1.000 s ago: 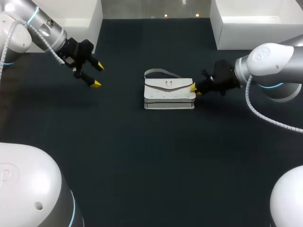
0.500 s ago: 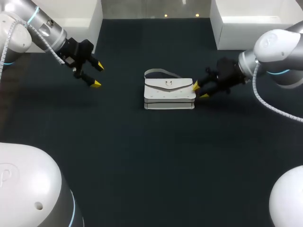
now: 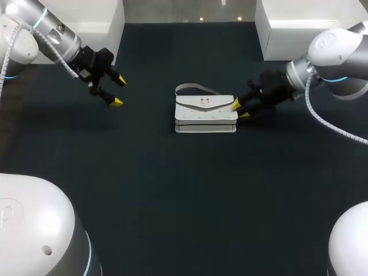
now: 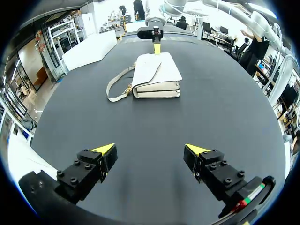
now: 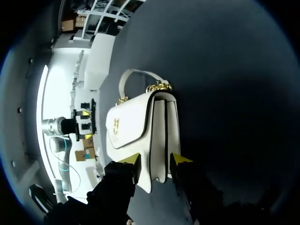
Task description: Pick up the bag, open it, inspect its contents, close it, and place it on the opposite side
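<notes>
Barely started: bag (image 3: 205,114) lies flat mid bench (image 3: 184,195), flap closed, not lifted. Right jaws at its end, can't tell if clamped. Left jaws open, well apart. Open, inspect, close, transfer pending.

Even overhead light falls on the dark matte bench (image 3: 184,190), which swallows most of it. Small points of glare sit at its far edge. The white handbag (image 3: 206,113) shows bright, and a soft shadow lies under the right arm (image 3: 336,54).
</notes>
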Robot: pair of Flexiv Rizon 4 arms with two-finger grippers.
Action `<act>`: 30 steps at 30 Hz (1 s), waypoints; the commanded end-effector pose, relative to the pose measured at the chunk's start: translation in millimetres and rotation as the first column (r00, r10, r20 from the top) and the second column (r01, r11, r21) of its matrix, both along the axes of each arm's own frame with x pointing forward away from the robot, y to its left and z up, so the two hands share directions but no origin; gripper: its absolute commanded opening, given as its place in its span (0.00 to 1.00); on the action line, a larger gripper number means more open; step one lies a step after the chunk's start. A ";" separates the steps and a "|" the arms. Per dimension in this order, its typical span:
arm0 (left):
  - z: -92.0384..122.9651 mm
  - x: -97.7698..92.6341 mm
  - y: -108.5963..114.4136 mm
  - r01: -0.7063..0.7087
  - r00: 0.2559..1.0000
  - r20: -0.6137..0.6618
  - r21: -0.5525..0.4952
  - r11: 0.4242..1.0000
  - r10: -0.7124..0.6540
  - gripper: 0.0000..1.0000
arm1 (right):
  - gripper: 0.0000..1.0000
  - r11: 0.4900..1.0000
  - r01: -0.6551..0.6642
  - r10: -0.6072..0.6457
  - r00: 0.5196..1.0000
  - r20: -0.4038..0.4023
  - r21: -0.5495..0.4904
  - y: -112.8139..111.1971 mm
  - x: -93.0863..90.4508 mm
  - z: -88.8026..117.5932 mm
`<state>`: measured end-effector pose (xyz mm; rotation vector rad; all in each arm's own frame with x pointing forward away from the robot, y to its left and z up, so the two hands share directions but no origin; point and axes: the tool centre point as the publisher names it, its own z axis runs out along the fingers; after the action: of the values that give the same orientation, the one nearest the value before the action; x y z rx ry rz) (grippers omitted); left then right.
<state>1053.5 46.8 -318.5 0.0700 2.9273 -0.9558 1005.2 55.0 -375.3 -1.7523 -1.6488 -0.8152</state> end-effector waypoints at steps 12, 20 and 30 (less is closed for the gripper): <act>-1.0 0.5 -0.1 0.000 1.000 0.001 -0.002 1.000 0.000 1.00 | 0.22 1.000 0.003 -0.003 1.000 -0.021 -0.010 11.1 0.5 0.8; -1.0 0.5 -0.1 0.000 1.000 0.001 -0.002 1.000 0.000 1.00 | 0.00 1.000 0.019 -0.020 1.000 -0.018 -0.012 23.1 -3.3 1.7; -1.0 0.5 -0.1 0.000 1.000 0.001 -0.002 1.000 0.000 1.00 | 0.00 1.000 -0.001 0.001 1.000 -0.010 0.005 47.2 -6.0 2.8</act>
<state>1053.5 46.7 -318.5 0.0700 2.9274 -0.9558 997.7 96.0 -370.9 -1.7499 -1.6344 -0.8123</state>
